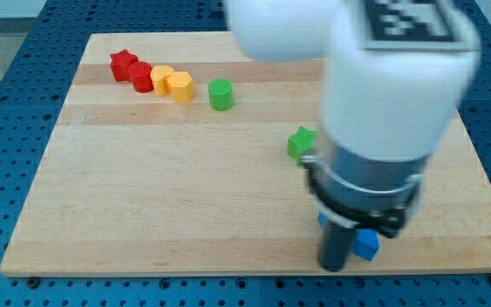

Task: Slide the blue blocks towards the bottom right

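Note:
A blue block (pixel 366 244) lies near the board's bottom edge, right of centre, partly hidden by the arm. A sliver of a second blue block (pixel 322 219) shows at the left side of the arm's body. My rod comes down right beside them; its lower end, my tip (pixel 332 266), sits just left of and below the blue block, touching or nearly touching it. The arm's white and dark body (pixel 373 128) covers much of the view's right.
A red star (pixel 123 64), a red block (pixel 141 77) and two yellow blocks (pixel 171 83) form a row at the top left. A green cylinder (pixel 221 95) stands right of them. A green star (pixel 300 143) lies beside the arm. The wooden board (pixel 143 196) ends just below my tip.

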